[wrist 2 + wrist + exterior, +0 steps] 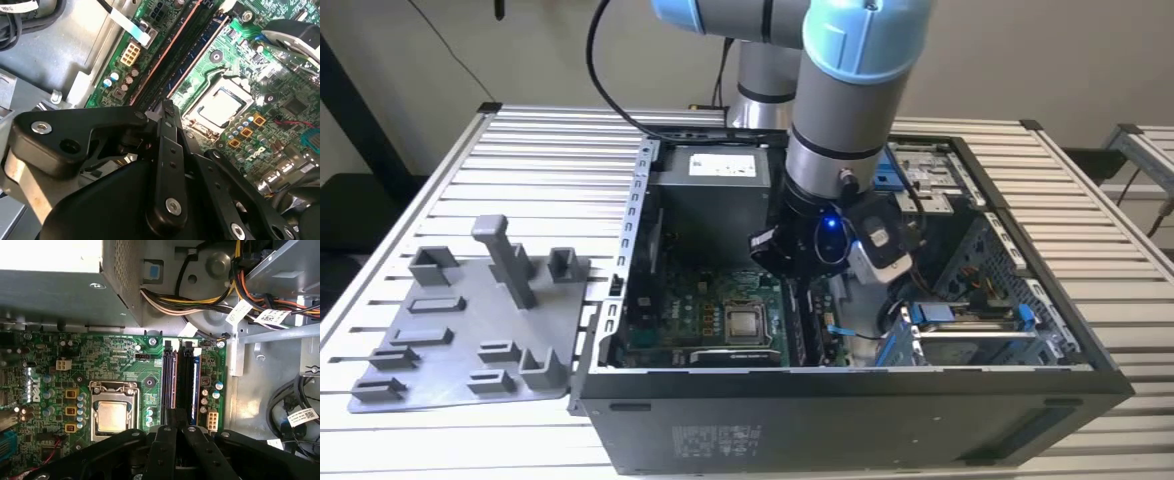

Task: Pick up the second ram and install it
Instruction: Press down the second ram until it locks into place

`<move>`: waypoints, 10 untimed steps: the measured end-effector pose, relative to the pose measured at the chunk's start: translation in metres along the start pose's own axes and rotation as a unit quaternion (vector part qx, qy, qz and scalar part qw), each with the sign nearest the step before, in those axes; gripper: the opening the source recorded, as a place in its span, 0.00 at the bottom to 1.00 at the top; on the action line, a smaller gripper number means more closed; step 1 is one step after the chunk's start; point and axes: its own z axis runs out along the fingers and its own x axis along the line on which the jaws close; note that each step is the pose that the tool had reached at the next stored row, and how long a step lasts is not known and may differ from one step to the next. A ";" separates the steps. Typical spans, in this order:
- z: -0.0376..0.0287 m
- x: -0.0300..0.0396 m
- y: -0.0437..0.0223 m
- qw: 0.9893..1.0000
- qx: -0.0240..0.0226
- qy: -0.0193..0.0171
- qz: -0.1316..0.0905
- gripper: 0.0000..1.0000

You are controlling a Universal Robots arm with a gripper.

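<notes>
Jaws point(176, 415) are pressed together, with their tips low over the memory slots point(187, 380) in both wrist views. I cannot tell if they pinch anything. The second ram point(171, 380) looks like a long thin strip standing on its edge in a slot. It runs right up to the jaw tips, and its near end is hidden under them. Its chips cannot be made out. Another blue strip point(196, 382) sits in a slot just beside it. The square silver chip socket point(112, 416) is near. In the exterior view, the arm point(841, 130) reaches down into the open computer case point(854, 410). A grey holder plate point(467, 320) lies on the counter point(547, 150) at the exterior view's left.
</notes>
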 end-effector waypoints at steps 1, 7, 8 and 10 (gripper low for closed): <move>0.0000 0.0000 0.0000 1.000 0.000 0.000 -0.008 0.11; 0.0001 0.0000 0.0000 0.999 -0.001 0.002 -0.052 0.11; 0.0001 0.0000 0.0000 0.998 -0.001 0.002 -0.058 0.11; 0.0001 0.0001 0.0000 0.997 -0.001 0.003 -0.072 0.11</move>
